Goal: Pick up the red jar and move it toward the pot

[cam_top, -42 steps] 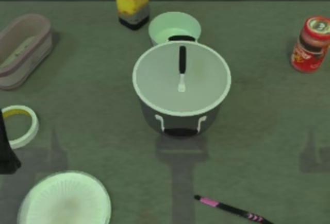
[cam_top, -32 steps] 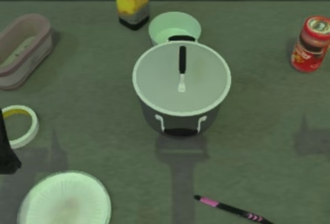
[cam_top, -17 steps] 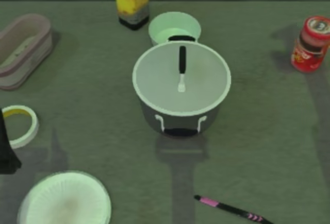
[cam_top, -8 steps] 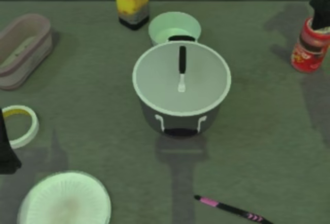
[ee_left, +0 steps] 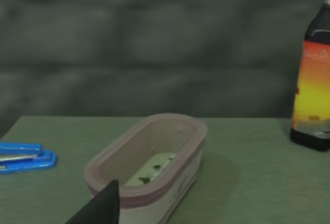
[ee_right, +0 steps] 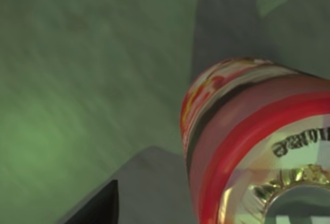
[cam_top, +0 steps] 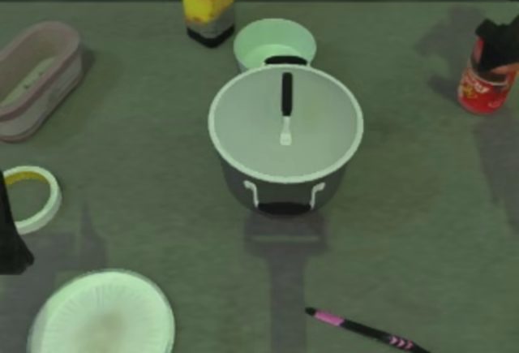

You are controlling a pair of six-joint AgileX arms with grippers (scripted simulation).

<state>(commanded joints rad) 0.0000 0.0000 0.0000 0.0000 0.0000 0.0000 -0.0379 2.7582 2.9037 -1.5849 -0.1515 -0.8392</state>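
Observation:
The red jar [cam_top: 485, 85] stands upright near the table's far right edge, well to the right of the grey pot [cam_top: 243, 178] with its pale lid at the centre. My right gripper [cam_top: 500, 32] hangs over the jar's top and hides its lid in the top view. Seen from the right wrist, the jar [ee_right: 247, 131] fills the lower right of the frame close up. One dark fingertip [ee_right: 105, 206] shows there, apart from the jar's side with table between them; the gripper is open. My left gripper [cam_top: 10, 239] is parked at the left edge, open and holding nothing.
An orange-yellow bottle [cam_top: 207, 0] and a white bowl [cam_top: 274, 43] stand behind the pot. A pink oval container [cam_top: 36, 77], a tape roll [cam_top: 32, 199] and a white plate [cam_top: 101, 316] lie at the left. A pink-black pen [cam_top: 361, 329] lies near the front, and a blue stapler [ee_left: 23, 156] shows in the left wrist view.
My right gripper has come into view from the far right and settled over the red jar's top. The jar, the pot and my left arm have not moved.

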